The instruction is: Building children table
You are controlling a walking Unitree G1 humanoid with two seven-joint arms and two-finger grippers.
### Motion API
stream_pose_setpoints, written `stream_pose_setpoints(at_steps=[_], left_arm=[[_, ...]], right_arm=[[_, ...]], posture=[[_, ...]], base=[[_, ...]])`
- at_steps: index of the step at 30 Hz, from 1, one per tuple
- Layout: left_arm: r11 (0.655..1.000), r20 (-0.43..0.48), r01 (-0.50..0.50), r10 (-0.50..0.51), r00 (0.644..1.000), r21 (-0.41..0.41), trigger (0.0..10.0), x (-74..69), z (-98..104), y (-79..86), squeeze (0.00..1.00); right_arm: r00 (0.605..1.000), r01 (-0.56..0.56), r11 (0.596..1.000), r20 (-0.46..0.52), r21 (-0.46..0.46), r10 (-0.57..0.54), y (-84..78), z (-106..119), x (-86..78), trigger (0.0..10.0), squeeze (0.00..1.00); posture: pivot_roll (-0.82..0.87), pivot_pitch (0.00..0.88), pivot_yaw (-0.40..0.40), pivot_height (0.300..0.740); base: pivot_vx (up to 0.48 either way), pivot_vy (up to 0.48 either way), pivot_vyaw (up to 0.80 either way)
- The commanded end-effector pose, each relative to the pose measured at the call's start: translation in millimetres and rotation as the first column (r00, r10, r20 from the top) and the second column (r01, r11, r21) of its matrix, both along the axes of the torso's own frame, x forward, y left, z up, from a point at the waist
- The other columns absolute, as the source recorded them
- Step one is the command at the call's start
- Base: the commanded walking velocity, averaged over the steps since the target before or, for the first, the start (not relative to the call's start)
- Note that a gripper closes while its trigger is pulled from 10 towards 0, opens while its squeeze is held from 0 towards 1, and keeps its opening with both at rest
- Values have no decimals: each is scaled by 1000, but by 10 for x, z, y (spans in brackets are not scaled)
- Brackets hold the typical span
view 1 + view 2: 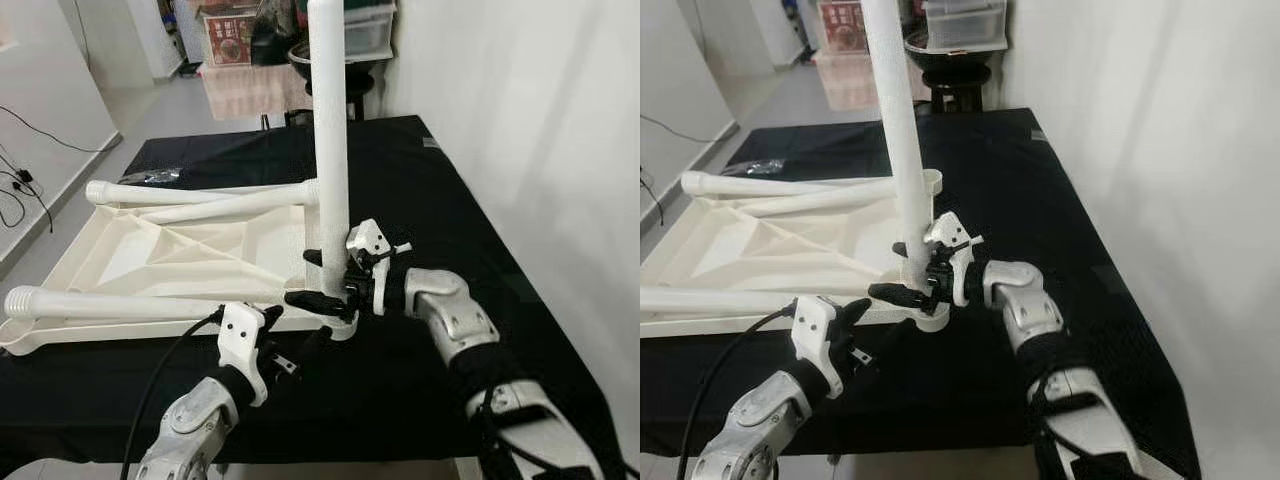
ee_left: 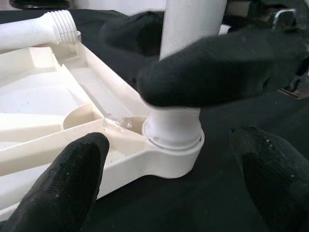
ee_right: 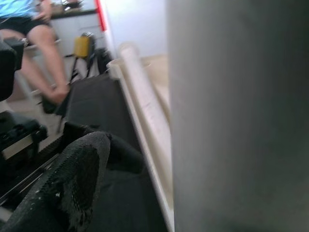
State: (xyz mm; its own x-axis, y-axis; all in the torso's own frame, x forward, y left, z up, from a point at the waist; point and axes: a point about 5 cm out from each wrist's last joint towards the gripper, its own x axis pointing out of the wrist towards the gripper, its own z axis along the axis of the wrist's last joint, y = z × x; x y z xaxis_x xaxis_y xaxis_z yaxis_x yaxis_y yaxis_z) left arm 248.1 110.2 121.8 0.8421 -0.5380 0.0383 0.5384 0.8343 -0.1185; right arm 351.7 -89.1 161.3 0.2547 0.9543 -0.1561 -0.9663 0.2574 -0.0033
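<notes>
A white plastic tabletop (image 1: 150, 250) lies upside down on the black-covered table (image 1: 430, 190). One white leg (image 1: 328, 150) stands upright in its near right corner socket (image 2: 169, 154). My right gripper (image 1: 320, 278) is open around that leg just above the socket, one black finger (image 2: 217, 67) crossing its front. My left gripper (image 1: 293, 335) is open, low at the table's front edge, with its fingertips (image 2: 63, 188) on either side of the corner socket and not touching it. Two loose legs (image 1: 200, 195) lie along the tabletop's far side and another loose leg (image 1: 110, 303) along its near side.
A white wall (image 1: 540, 120) runs close along the table's right side. Boxes and a dark stool (image 1: 340, 50) stand beyond the far end. Cables (image 1: 20, 190) hang against the wall to the left. A person's legs (image 3: 43, 53) are in the right wrist view.
</notes>
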Motion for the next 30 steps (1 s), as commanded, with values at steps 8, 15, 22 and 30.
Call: stream_pose_setpoints(at_steps=[8,15,22,30], left_arm=[[1000,-16,-3,3,1000,12,10000,7,-48,9,0],[1000,-17,-2,2,1000,9,10000,-2,-50,-6,0],[1000,-19,-1,1,1000,-1,10000,-29,-41,17,0],[1000,-22,10,-10,1000,-5,10000,13,-44,35,0]], right_arm=[[998,-31,1000,-59,-3,30,52,-15,55,0,0],[998,48,999,-39,9,-47,-57,-96,46,0,0],[903,423,905,-68,-44,-425,-62,-491,-301,0,0],[717,697,715,83,-55,-692,-83,-449,-224,0,0]], posture=[[-14,0,49,740],[-20,0,47,740],[-51,29,45,740],[-67,6,54,740]], base=[[0,0,0],[0,0,0],[0,0,0],[0,0,0]])
